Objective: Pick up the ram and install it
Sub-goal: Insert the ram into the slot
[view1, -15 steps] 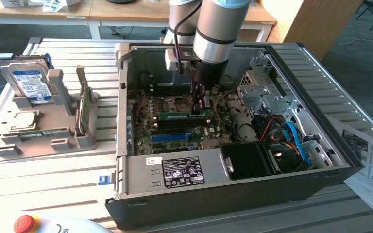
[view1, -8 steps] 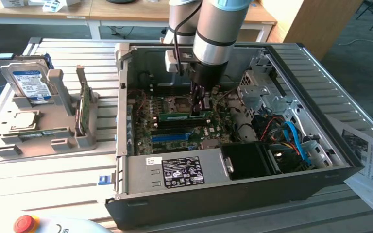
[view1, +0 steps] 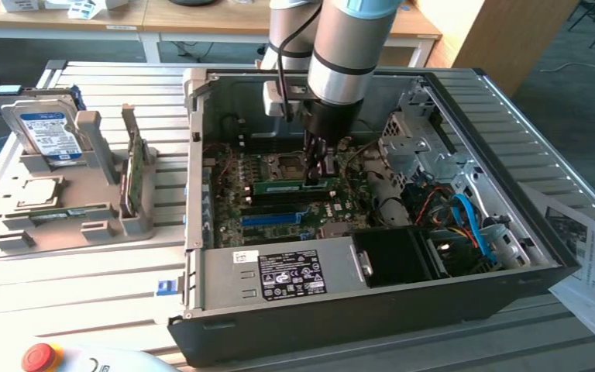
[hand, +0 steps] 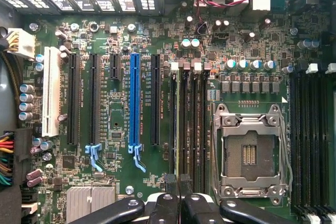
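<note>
Down inside the open computer case (view1: 328, 325), over its green motherboard (hand: 118, 98), the ram (view1: 282, 187) is one long, thin green stick lying along the black memory slots (hand: 193, 124) beside the processor socket (hand: 251, 153). The jaws are pinched almost together on it. Beside the case stand one gray holder (view1: 91, 225) and one blue-labelled hard drive (view1: 49, 128), on a slatted metal tabletop (view1: 70, 287); wooden desks (view1: 204, 19) line the room beyond the case.
</note>
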Tool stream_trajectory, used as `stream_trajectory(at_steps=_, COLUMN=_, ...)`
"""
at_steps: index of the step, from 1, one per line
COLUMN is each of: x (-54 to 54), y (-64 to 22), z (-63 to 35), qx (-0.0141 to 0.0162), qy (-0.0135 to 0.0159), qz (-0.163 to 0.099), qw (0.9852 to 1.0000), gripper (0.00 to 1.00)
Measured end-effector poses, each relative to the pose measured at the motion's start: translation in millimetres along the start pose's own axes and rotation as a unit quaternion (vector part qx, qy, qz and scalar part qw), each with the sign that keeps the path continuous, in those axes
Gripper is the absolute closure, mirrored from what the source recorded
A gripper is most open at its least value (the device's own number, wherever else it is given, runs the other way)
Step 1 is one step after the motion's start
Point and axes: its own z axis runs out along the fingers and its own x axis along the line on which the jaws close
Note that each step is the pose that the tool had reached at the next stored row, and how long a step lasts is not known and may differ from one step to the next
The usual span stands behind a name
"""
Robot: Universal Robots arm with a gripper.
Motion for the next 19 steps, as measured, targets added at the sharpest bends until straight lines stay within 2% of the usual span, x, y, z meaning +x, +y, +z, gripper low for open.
stream_trajectory(at_steps=9, x=1.8, y=0.0, z=0.0, qx=-0.0001, qy=0.0001, qz=0.0, qw=1.0, gripper=0.89)
stream_trajectory(at_steps=19, x=1.9, y=0.2, z=4.7, qx=0.0025, qy=0.0002, qz=0.0, qw=1.0, gripper=0.89)
